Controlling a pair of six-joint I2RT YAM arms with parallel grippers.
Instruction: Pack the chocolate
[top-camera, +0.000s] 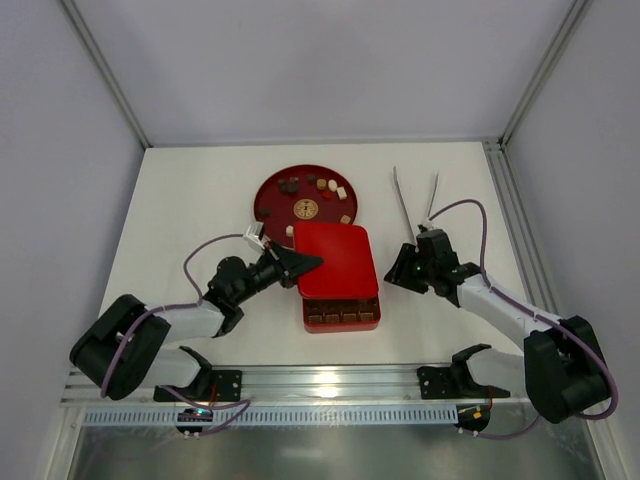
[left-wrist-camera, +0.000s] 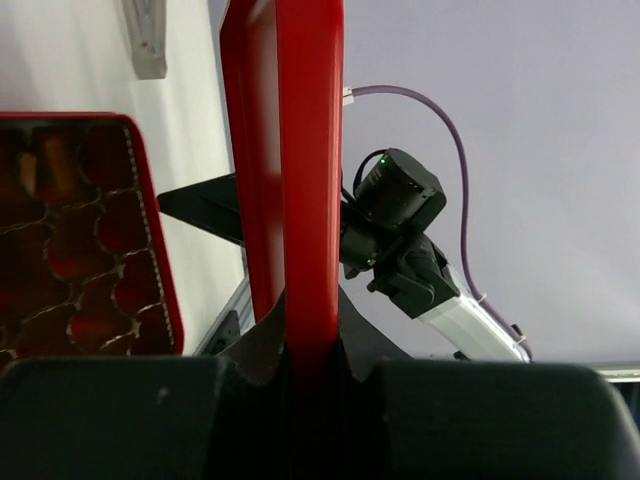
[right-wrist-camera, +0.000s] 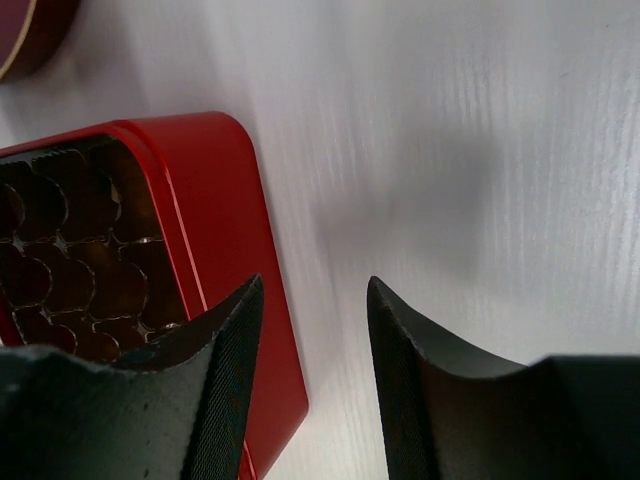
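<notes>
- Both arms are bolted to a metal rail (top-camera: 330, 382) at the near edge of the white bench (top-camera: 200, 200), and both reach in toward the middle.
- The square red box (top-camera: 342, 318) lies nearest, between the two arms. Its near row of brown wells is uncovered. The wells look dark in both wrist views, and I cannot tell whether any of them holds a piece.
- The flat red lid (top-camera: 338, 258) sits over the rest of the box in the top view. In the left wrist view it is edge-on and stands apart from the box, so it is lifted rather than seated.
- The left pincer (top-camera: 300, 262) is clamped tight on the left edge of the lid, one finger on each face.
- The right pincer (right-wrist-camera: 315, 290) hangs over bare bench just to the right of the box. Its fingers are spread moderately wide, with nothing between them. The left finger (right-wrist-camera: 225, 350) overlaps the box's right rim in its own camera view.
- Just beyond the box is a round dark-red plate (top-camera: 270, 190), with the lid's far edge close to its near rim.
- The chocolate (top-camera: 322, 184) is on this plate, outside the box. Dark brown, light brown and cream pieces lie scattered mostly along the far half, and a few sit nearer the rim on either side.
- A round gold-coloured disc (top-camera: 306, 208) lies at the centre of the plate.
- A pair of thin metal tongs (top-camera: 415, 198) lies on the bench to the right of the plate, beyond the right pincer, its legs spreading toward the far side.
</notes>
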